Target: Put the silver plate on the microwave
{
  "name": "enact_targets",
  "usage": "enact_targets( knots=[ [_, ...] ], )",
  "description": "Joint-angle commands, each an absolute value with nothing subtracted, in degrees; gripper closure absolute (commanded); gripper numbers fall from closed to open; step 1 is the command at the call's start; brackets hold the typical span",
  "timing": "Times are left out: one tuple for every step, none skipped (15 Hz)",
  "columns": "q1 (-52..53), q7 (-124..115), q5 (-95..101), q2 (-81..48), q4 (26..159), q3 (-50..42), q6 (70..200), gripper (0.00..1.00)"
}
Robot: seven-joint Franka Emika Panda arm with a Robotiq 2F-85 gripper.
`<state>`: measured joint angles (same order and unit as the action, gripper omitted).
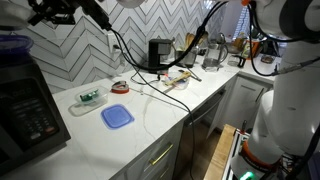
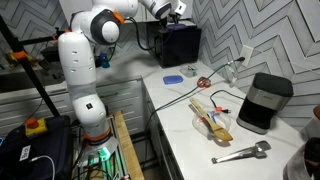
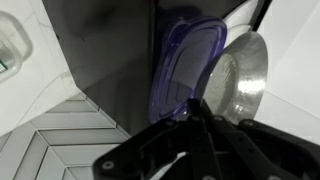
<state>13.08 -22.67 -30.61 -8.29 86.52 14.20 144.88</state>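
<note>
The silver plate [image 3: 243, 75] shows in the wrist view as a shiny round dish, tilted, just beyond my fingertips. My gripper [image 3: 197, 108] is shut, with its fingers meeting on the plate's near rim. The black microwave [image 3: 105, 60] fills the view behind it. A translucent purple container [image 3: 180, 65] sits on top of the microwave, beside the plate. In both exterior views my gripper [image 1: 62, 12] [image 2: 178, 12] hangs above the microwave [image 1: 25, 105] [image 2: 180, 45]. The plate is too small to make out there.
A flat blue square piece [image 1: 117, 116] [image 2: 173, 78] and a clear container [image 1: 90, 97] lie on the white counter near the microwave. Further along are cables, wooden utensils [image 2: 210, 115], a black appliance [image 2: 265, 100] and metal tongs [image 2: 240, 153]. A tiled wall runs behind.
</note>
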Motion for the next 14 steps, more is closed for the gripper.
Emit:
enact_targets(
  knots=[
    [16.05, -30.87, -20.56, -17.93, 73.00, 13.04, 141.11, 0.99],
    [16.57, -32.21, -18.91, -20.11, 69.62, 13.09, 140.34, 0.99],
    [16.94, -32.98, -17.97, -22.08, 66.50, 13.25, 138.76, 0.99],
    [17.42, -33.85, -16.88, -24.02, 63.37, 13.22, 136.92, 0.99],
    [17.92, -34.66, -15.98, -25.86, 60.36, 13.22, 134.31, 0.99],
    [18.36, -35.46, -15.08, -27.33, 57.85, 13.15, 131.75, 0.99],
    [18.73, -36.23, -14.46, -28.71, 55.49, 13.10, 129.37, 0.99],
    [19.05, -37.03, -13.84, -29.91, 53.26, 12.97, 127.16, 0.99],
    [19.20, -37.53, -13.70, -31.02, 51.26, 13.05, 125.61, 0.99],
    [19.42, -38.04, -13.58, -32.17, 49.48, 13.08, 124.62, 0.99],
    [19.63, -38.47, -13.52, -33.19, 47.71, 13.06, 123.67, 0.99],
    [19.80, -38.96, -13.53, -34.18, 46.13, 12.99, 123.39, 0.99],
    [19.96, -39.43, -13.64, -35.12, 44.72, 12.95, 123.19, 0.99],
    [20.06, -39.89, -13.73, -35.99, 43.41, 12.97, 122.64, 0.99]
  ],
)
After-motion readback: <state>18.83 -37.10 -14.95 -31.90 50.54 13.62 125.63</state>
